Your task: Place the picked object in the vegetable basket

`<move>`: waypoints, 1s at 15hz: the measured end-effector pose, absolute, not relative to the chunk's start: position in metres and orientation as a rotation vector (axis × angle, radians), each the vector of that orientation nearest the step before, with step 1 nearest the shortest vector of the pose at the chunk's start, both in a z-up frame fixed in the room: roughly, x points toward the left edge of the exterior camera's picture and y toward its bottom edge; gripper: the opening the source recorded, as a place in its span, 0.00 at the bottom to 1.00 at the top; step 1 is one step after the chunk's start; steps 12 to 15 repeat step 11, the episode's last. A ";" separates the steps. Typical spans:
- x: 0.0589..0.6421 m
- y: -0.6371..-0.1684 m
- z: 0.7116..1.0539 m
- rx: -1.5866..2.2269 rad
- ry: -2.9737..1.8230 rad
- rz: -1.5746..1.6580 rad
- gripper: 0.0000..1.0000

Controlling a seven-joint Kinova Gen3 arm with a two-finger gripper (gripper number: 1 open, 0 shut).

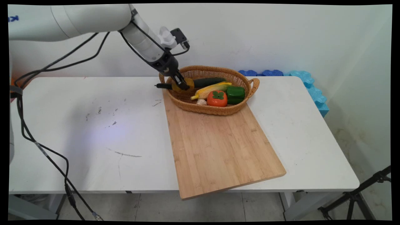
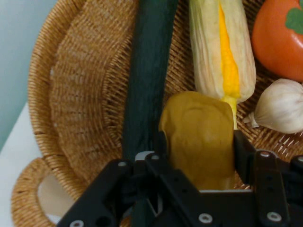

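Mustard-yellow item: a lumpy piece [image 2: 199, 137], perhaps a toy potato, is gripped at the left end of the basket, over its inside.
Jaws: closed on the yellow piece, with 1 finger [image 2: 242, 156] pressed to each flank and no gap visible at either pad.
Gripper: the black 2-finger gripper [image 1: 181, 84] is angled down into the basket from the upper left.
Contact below: it cannot be told whether the piece rests on the weave or hangs just above it.
Basket: an oval wicker basket [image 1: 218, 69] with loop handles is set on the far end of the board.
Neighbours: a dark green cucumber [image 2: 149, 71] lies just beside the gripped piece, and the tip of a corn cob [image 2: 222, 47] sits just to its right and a little in front.
Other contents: a garlic bulb [image 2: 281, 106], an orange persimmon-like fruit [image 1: 217, 98] and a green bell pepper [image 1: 235, 94] are grouped toward the right end.
Board: a bamboo cutting board [image 1: 218, 147] is laid across the white table [image 1: 93, 125], and its near corner overhangs the table edge.
Hold quality, judged: the pads are seated about mid-height on a rounded body, so a slip is likely if the squeeze is eased.
Clearance, judged: the cucumber beside 1 finger and the nearby rim are best kept untouched by any motion.
Background: blue foam pieces [image 1: 312, 90] are stacked by the wall, well apart from the gripper.
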State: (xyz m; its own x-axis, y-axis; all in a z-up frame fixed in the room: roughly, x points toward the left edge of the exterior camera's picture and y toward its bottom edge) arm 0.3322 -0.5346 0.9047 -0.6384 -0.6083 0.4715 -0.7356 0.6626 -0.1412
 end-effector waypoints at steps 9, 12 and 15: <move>0.323 -0.539 0.880 1.049 -2.484 0.403 1.00; 0.321 -0.539 0.878 1.039 -2.481 0.401 1.00; 0.321 -0.539 0.878 1.039 -2.481 0.401 1.00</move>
